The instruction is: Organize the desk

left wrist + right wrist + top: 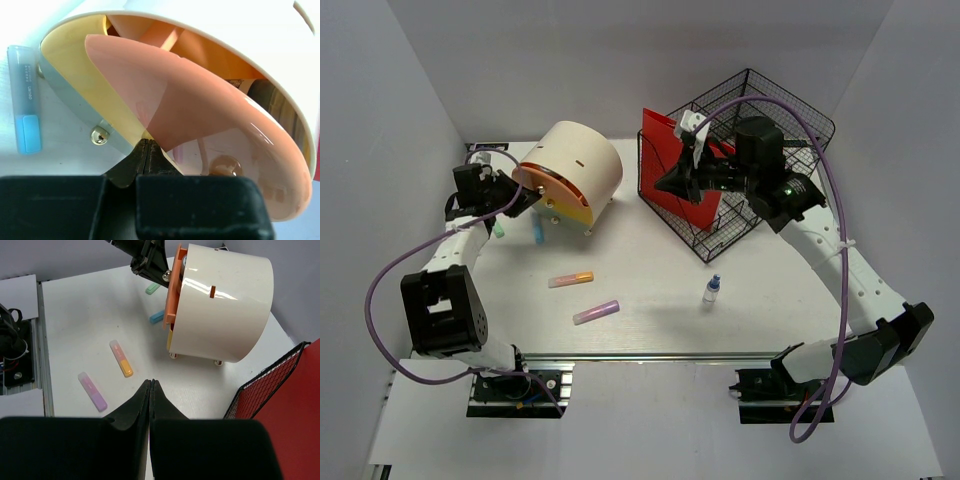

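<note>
The white desk [770, 315] holds a cream cylindrical organizer [575, 165] lying on its side, with orange and yellow trays in its mouth. My left gripper [528, 200] is shut, its tips [145, 142] against the rim of the yellow tray [85, 85] where the pink tray [200, 115] overlaps it. I see nothing between the jaws. My right gripper [665, 184] is shut and empty, up in the air by the wire basket [760, 215]. In its wrist view it [151, 382] hangs over the desk [75, 315], with the orange and purple highlighters just ahead.
Loose on the desk lie an orange highlighter [570, 279], a purple one [596, 312], a blue one [26, 100] and a green one [152, 288]. A small bottle [711, 290] stands mid-right. A red folder [675, 165] leans in the basket. A metal rail [650, 355] runs along the near edge.
</note>
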`<action>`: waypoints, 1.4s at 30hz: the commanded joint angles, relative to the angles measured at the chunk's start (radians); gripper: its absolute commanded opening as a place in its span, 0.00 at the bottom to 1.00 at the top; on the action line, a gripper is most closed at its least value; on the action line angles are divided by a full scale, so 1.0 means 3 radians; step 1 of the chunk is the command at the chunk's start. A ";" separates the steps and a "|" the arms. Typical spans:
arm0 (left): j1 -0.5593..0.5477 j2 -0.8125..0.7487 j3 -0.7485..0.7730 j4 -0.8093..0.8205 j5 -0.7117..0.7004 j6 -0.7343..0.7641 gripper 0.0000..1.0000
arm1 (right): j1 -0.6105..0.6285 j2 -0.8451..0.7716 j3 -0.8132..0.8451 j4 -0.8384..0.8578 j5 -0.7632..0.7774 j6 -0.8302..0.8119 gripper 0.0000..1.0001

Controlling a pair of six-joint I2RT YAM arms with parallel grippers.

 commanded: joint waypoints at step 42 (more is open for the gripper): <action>-0.0023 -0.0053 0.0298 0.0327 0.0060 -0.0147 0.04 | -0.0078 -0.0223 -0.0182 0.0134 -0.0092 0.0072 0.00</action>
